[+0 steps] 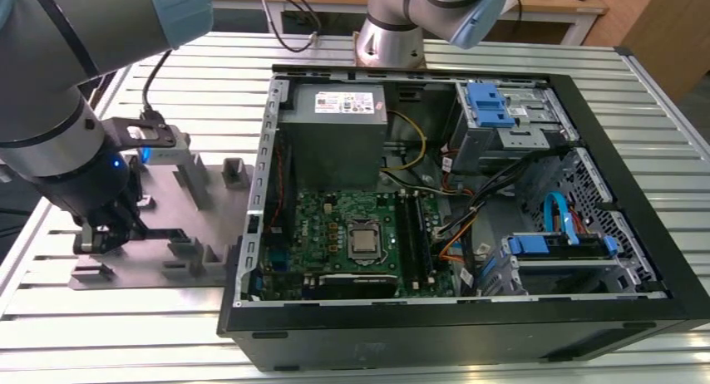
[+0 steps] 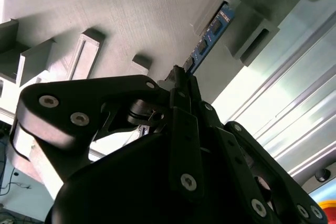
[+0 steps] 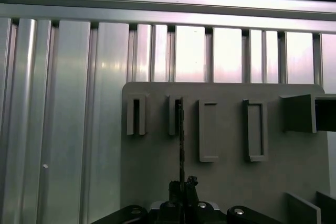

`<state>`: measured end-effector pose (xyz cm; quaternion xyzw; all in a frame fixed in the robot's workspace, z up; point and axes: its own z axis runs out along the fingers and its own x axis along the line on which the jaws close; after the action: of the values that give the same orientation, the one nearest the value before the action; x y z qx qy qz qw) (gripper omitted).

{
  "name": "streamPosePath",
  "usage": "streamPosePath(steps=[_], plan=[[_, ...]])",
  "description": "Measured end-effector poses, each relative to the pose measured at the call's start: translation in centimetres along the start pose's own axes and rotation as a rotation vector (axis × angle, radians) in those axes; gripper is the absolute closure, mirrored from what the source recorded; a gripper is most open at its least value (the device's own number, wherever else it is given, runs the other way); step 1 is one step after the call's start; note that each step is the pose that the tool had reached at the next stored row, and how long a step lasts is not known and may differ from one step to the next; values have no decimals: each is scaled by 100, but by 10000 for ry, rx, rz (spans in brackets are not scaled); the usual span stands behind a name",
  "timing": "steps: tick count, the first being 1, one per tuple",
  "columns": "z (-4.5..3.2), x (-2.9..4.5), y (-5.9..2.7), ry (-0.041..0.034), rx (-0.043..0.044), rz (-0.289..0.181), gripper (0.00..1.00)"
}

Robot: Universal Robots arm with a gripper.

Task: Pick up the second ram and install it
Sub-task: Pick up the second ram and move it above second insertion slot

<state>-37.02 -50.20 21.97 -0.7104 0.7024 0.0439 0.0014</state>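
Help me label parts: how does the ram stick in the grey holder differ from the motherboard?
The second ram is a slim strip standing on edge in the grey holder; the motherboard is a broad board lying flat in the case. Both are circuit boards with dark chips.

Fixture plate [image 2: 131, 14] matt grey, finely ridged; table [image 3: 68, 103] ribbed shiny metal; hand [image 2: 181, 77] matt black.
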Motion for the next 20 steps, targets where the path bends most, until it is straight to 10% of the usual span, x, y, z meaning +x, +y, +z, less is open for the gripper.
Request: streamPosePath(steps=[20], plan=[[-175, -11, 10, 0, 0, 0, 89]])
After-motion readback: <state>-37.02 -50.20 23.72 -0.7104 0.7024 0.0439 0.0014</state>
